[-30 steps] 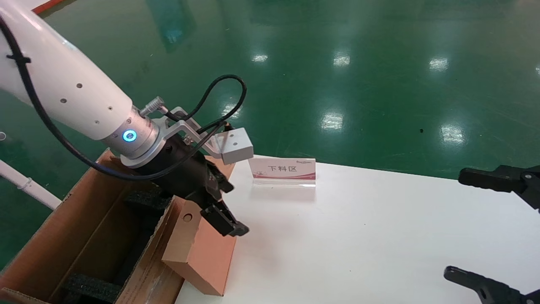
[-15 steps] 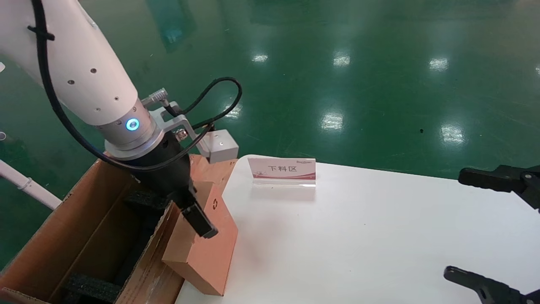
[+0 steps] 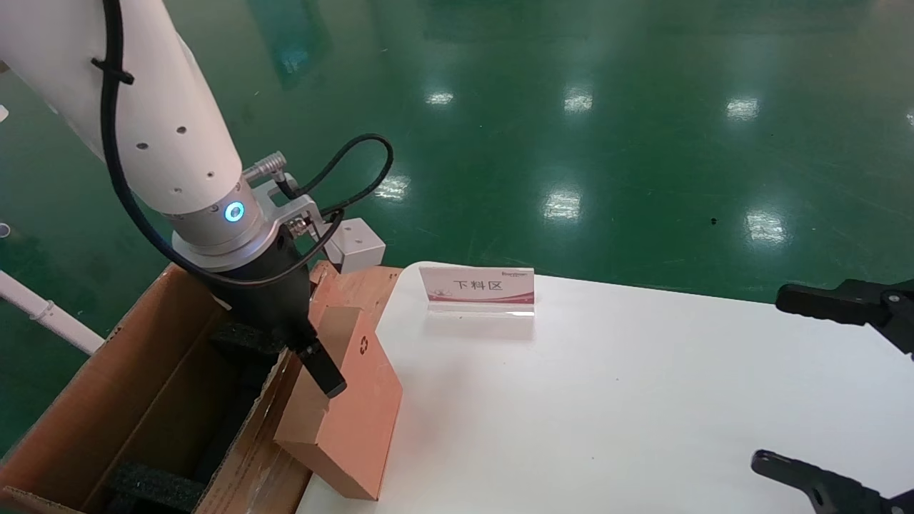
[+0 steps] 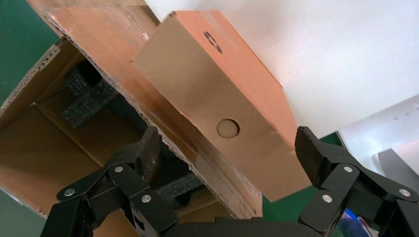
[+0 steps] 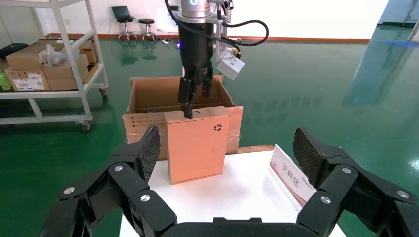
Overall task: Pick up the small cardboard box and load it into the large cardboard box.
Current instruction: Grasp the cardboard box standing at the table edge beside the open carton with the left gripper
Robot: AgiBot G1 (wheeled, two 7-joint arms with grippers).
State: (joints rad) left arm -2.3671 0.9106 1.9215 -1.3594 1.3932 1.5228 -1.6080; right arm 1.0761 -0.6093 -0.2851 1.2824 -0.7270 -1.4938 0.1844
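Note:
The small cardboard box [image 3: 357, 414], plain brown with a recycling symbol, stands tilted at the white table's left edge and leans on the large cardboard box's flap. It also shows in the left wrist view [image 4: 212, 94] and the right wrist view [image 5: 195, 143]. The large cardboard box [image 3: 136, 385] stands open left of the table, with black foam [image 3: 153, 485] inside. My left gripper [image 3: 314, 364] is open at the small box's top edge, its jaws [image 4: 228, 150] straddling that box and the flap without touching. My right gripper [image 3: 792, 385] is open and empty at the far right.
A white sign with a red stripe [image 3: 477, 289] stands at the table's [image 3: 607, 400] back edge. Green floor surrounds the table. In the right wrist view a metal shelf rack with boxes [image 5: 49, 59] stands far behind the carton [image 5: 148, 96].
My left gripper has turned and swung left from the table side to over the small box's top edge. The small box and right arm have not moved.

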